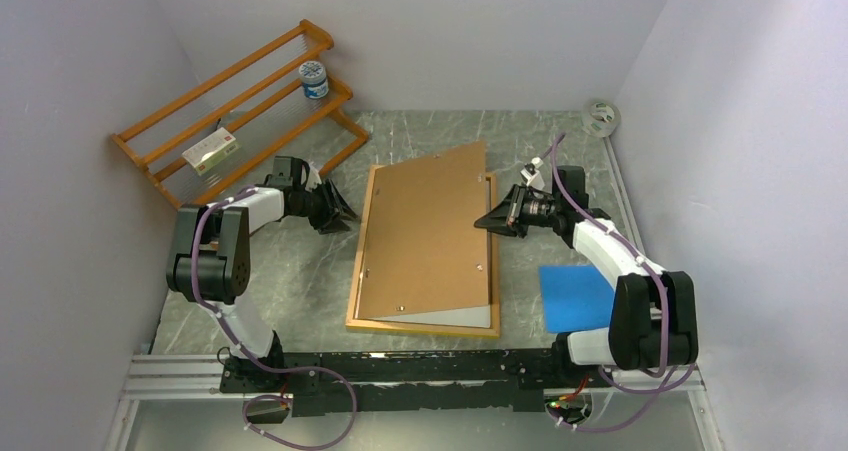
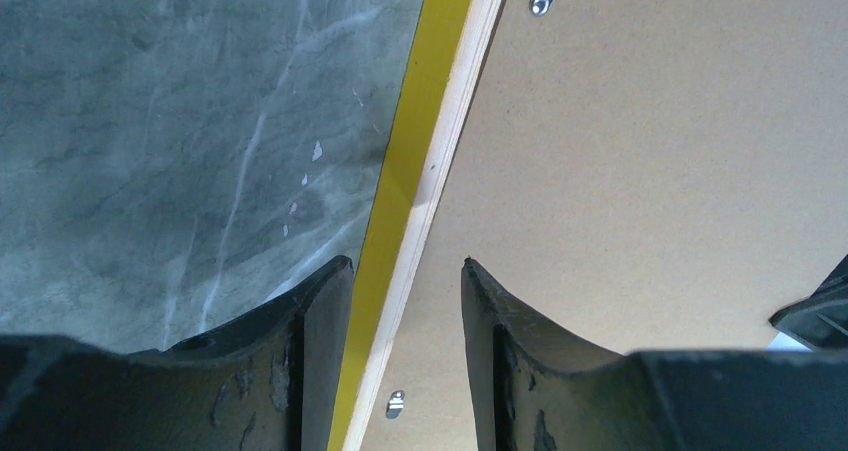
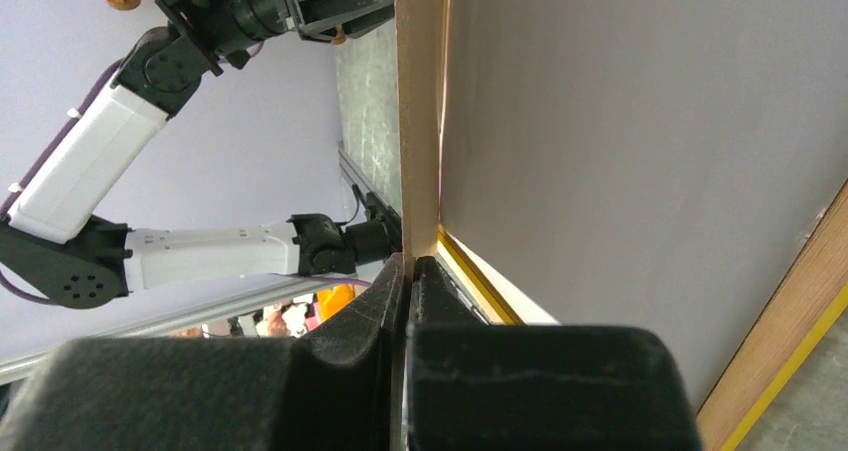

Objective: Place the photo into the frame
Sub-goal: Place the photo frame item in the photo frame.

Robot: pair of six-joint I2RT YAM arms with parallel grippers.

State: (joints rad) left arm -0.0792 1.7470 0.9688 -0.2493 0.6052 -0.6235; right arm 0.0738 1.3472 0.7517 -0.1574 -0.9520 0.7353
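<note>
The frame (image 1: 358, 271) lies back-up on the table; its yellow side shows in the left wrist view (image 2: 410, 171). The brown backing board (image 1: 430, 231) rests in it, tilted, with its right edge raised. My right gripper (image 1: 497, 216) is shut on that raised edge (image 3: 420, 101). Under the board a pale grey-white surface (image 3: 640, 151) fills the frame; I cannot tell whether it is the photo's white back or the pane. My left gripper (image 2: 405, 263) is open, one finger over the table and one over the board (image 2: 650, 171), with the frame's left rail between them.
An orange slatted rack (image 1: 230, 111) stands at the back left with a jar (image 1: 314, 79) and a small box (image 1: 210, 151) on it. A blue sheet (image 1: 575, 296) lies by the right arm. A tape roll (image 1: 601, 117) sits in the back right corner. Walls close three sides.
</note>
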